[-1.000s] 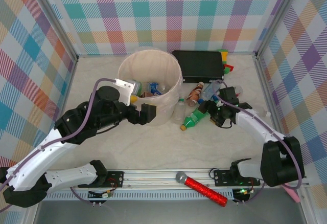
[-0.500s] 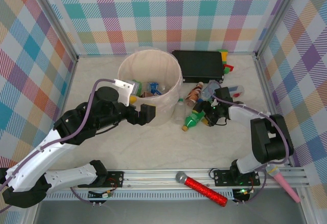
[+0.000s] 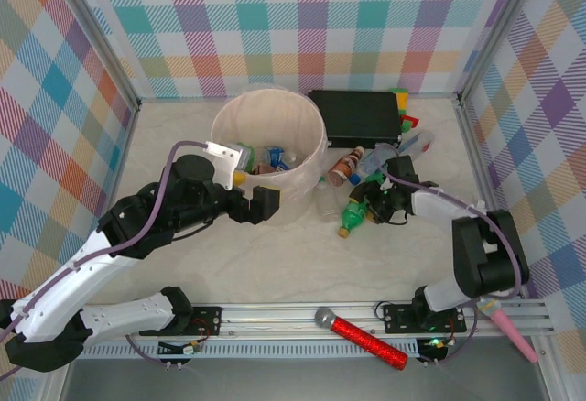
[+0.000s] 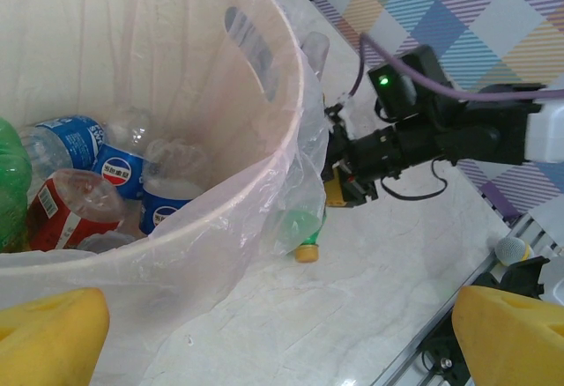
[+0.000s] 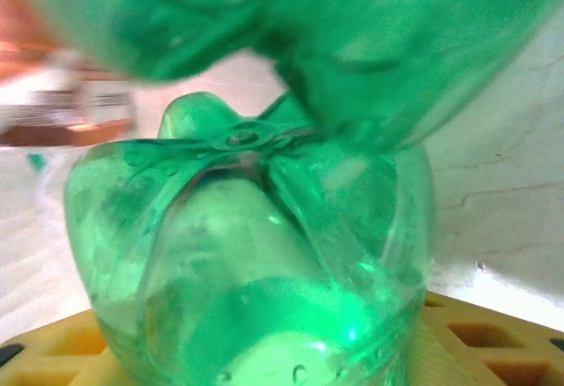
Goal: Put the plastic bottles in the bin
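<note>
1. Green plastic bottle with a yellow cap [image 3: 352, 211] sat base-first between both yellow pads [image 5: 493, 333] of the right hand [image 3: 374, 196]; whether the jaws pinched it I could not tell.
2. Another green bottle [image 5: 352, 33] leaned on it; a lift could have dragged that along or lost the slick wall.
3. Both lay on the marbled worktop [image 3: 275, 273] near the round pale pink-cream bin [image 3: 227, 117]; a low carry could have clipped its thin rim.
4. Left hand [image 3: 264, 203] gaped wide, empty, beside the bin.
</note>
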You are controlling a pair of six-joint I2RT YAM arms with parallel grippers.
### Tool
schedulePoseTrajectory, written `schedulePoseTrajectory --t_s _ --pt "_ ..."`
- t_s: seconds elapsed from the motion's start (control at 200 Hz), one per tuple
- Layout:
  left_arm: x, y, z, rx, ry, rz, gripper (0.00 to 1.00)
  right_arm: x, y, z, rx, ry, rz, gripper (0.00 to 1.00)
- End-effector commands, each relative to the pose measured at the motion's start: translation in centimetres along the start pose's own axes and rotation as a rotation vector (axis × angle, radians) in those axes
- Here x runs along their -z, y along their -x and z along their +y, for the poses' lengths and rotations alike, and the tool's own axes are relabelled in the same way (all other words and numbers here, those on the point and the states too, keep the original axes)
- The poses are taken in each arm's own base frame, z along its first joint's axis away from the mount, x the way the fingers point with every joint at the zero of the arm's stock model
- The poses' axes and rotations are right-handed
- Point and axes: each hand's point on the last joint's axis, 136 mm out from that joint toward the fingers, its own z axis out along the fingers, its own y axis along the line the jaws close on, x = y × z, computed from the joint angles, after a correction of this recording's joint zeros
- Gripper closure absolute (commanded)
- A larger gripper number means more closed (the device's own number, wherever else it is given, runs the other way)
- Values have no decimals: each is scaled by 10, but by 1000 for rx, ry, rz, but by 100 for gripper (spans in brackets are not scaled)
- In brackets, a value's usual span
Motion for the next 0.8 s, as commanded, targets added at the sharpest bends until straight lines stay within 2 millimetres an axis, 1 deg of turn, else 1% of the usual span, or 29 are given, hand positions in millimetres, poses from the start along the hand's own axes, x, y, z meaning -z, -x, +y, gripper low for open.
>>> schedulePoseTrajectory --t_s 0.0,0.12,0.25,0.375,0.49,0.64,0.795 --pt "-2 -3 -1 -12 1 9 0 25 5 -3 60 -42 -86 43" --pt "-1 -2 -1 -7 1 2 0 55 9 4 113 -48 -177 43" --pt "-2 0 0 -4 8 -7 1 94 16 20 187 -20 -305 43" --pt "1 5 4 7 30 -40 0 137 21 45 275 35 -434 43" --pt "6 11 10 16 59 -81 0 171 24 68 353 81 -519 44" --pt "20 19 22 37 112 -154 0 206 25 96 447 136 -607 44" --pt "37 26 34 60 155 -227 0 233 20 129 558 207 -671 44"
